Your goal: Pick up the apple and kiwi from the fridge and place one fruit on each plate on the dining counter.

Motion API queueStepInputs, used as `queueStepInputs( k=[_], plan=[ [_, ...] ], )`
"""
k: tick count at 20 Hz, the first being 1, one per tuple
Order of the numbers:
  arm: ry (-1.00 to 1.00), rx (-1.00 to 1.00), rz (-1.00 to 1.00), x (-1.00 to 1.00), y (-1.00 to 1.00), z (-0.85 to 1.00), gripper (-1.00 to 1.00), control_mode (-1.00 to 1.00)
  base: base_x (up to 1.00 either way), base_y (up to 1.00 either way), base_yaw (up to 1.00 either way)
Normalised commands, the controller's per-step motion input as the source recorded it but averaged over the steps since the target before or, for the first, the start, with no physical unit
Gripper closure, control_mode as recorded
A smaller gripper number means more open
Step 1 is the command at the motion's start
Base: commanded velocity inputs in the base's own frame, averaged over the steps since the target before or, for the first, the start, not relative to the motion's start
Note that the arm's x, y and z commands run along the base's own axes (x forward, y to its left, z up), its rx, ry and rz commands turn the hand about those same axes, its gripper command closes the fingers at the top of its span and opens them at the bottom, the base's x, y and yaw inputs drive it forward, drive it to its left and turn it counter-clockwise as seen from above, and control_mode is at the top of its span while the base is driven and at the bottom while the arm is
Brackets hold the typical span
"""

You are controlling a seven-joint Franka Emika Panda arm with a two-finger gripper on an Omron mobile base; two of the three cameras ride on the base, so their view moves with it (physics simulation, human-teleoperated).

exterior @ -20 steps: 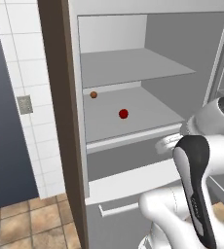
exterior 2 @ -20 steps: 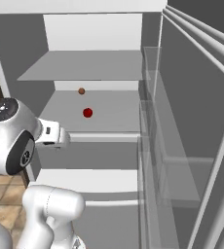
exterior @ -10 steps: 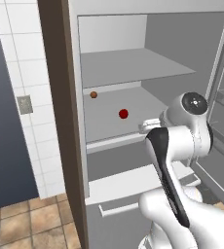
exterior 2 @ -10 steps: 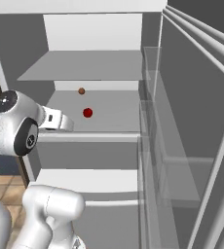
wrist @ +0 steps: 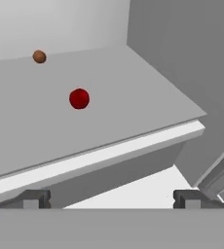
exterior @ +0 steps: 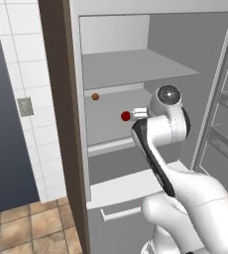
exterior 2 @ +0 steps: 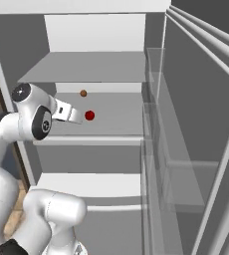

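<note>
I have the gripper (wrist: 109, 198) wide open and empty, its 2 fingertips (wrist: 35, 199) low in the hand view, in front of the fridge (exterior: 205, 89) shelf edge. The apple (wrist: 79, 98) sits on that shelf, upper left of centre in the hand view, apart from the claw. A small orange-brown ball (wrist: 39, 57) lies farther back, upper left.

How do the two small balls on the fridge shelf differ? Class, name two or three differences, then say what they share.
The apple is glossy bright red; the orange-brown ball is dull. The apple looks larger than the orange-brown ball. The apple sits nearer the shelf's front edge, while the orange-brown ball lies farther back near the rear wall. Both are round and rest untouched on the same grey shelf.
</note>
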Motion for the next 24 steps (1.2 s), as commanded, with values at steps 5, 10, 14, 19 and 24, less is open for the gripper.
queueStepInputs(
  k=[5, 10, 14, 19, 24],
  plan=[
    [0.12, 0.07, 0.09, 0.48, 0.0, -0.06, -1.0, -1.0, 0.0, 0.0, 0.0],
    [0.01, 0.0, 0.08, 0.27, 0.0, -0.2, -1.0, -1.0, 0.0, 0.0, 0.0],
    [0.0, 0.0, 0.04, 0.42, 0.0, -0.31, -1.0, -1.0, 0.0, 0.0, 0.0],
    [0.0, 0.0, 0.05, 0.31, 0.0, -0.4, -1.0, -1.0, 0.0, 0.0, 0.0],
    [0.0, 0.0, 0.05, 0.45, 0.0, -0.05, -1.0, -1.0, 0.0, 0.0, 0.0]
  ],
)
